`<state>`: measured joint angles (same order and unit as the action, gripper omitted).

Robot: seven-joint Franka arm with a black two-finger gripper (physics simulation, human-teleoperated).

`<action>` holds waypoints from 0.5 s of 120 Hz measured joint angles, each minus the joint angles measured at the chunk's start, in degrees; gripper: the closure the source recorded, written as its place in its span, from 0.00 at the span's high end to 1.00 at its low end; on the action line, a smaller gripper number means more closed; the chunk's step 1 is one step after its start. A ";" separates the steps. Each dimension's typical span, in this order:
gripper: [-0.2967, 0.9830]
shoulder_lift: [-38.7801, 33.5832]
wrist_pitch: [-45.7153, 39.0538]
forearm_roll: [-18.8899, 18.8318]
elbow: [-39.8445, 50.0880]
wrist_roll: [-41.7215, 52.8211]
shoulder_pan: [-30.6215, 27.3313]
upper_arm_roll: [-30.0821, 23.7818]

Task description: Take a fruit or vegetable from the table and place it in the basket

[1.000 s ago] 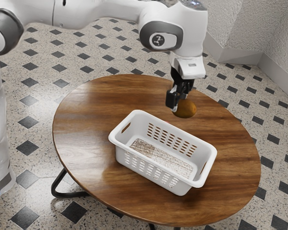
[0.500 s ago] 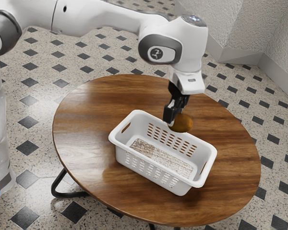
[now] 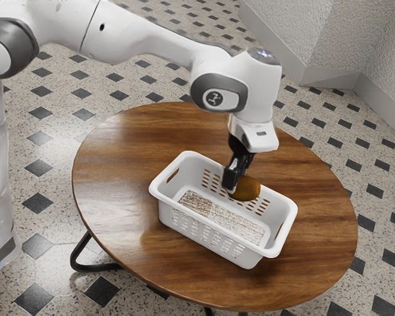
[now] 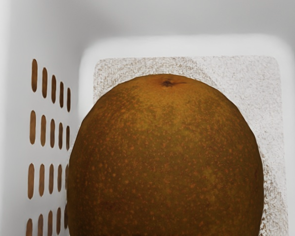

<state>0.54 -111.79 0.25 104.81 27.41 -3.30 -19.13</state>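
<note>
Round wooden table (image 3: pixel 118 151), white basket (image 3: pixel 192 169) on it

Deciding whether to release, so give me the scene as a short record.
gripper: black two-finger gripper, shut on the fruit
fruit: brownish-orange, rounded
fruit position: over the basket's floor; exact height unclear
basket: white, rectangular, slotted walls
support: round brown wooden table
release: not yet done

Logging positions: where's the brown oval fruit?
The fruit is right of centre in the exterior view, held by the black tool over the white plastic basket's floor.
</note>
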 joint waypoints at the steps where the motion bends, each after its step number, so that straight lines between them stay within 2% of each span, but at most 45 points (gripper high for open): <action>1: 0.39 0.16 -0.12 0.01 0.01 -0.04 -0.14 -0.15; 30: 0.40 1.24 -2.20 0.05 0.05 -1.04 -1.78 -1.69; 45: 0.60 1.34 -2.37 0.58 0.00 -1.20 -1.14 -1.60; 60: 0.70 1.76 -2.39 1.14 -0.02 -1.23 -0.23 -1.54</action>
<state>2.29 -114.18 1.39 104.79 26.18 -3.53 -20.68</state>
